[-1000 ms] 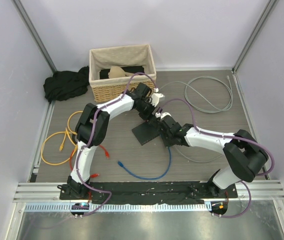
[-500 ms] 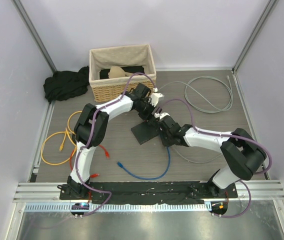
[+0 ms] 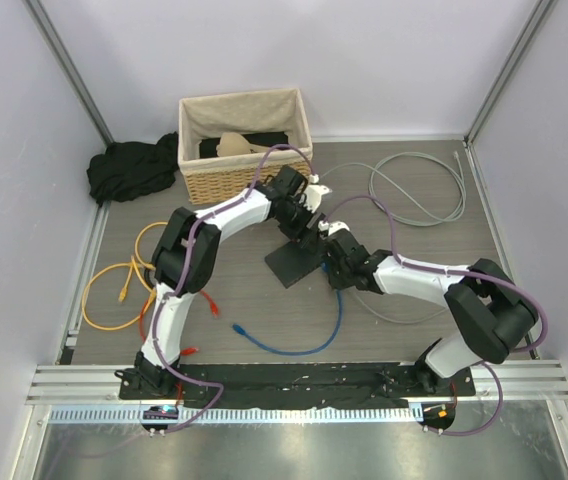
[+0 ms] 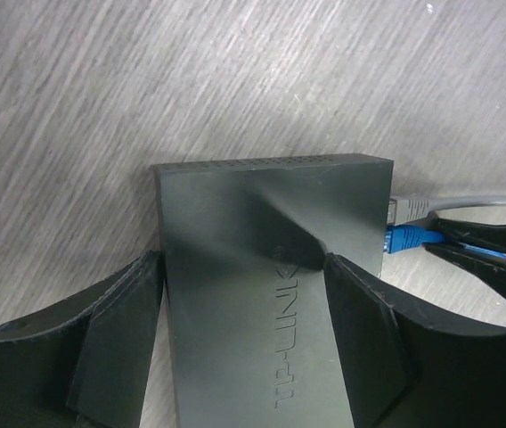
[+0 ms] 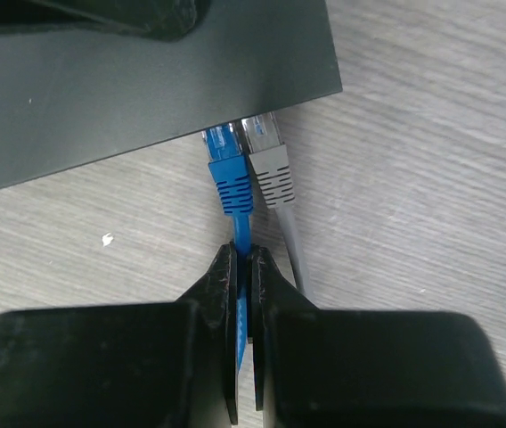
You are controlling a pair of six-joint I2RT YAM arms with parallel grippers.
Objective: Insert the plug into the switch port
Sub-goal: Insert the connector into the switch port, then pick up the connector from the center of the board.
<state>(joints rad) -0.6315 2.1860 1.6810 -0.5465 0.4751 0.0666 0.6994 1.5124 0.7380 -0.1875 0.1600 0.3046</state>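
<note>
The switch (image 3: 292, 262) is a flat dark-grey box mid-table; it fills the left wrist view (image 4: 271, 259) with raised lettering on top. My left gripper (image 4: 244, 330) has a finger on each side of it, standing open. In the right wrist view my right gripper (image 5: 243, 267) is shut on the blue cable just behind the blue plug (image 5: 229, 174). The plug's tip is in a socket under the switch's edge (image 5: 146, 80). A grey plug (image 5: 269, 165) sits in the neighbouring socket. Both plugs also show in the left wrist view, the blue one (image 4: 411, 237) at the switch's right side.
A wicker basket (image 3: 245, 143) stands at the back, black cloth (image 3: 129, 168) to its left. A grey cable coil (image 3: 419, 188) lies back right, yellow and orange cables (image 3: 129, 285) at left. The blue cable (image 3: 299, 345) loops toward the near edge.
The switch and both grippers have hardly moved, and the right gripper has stayed shut.
</note>
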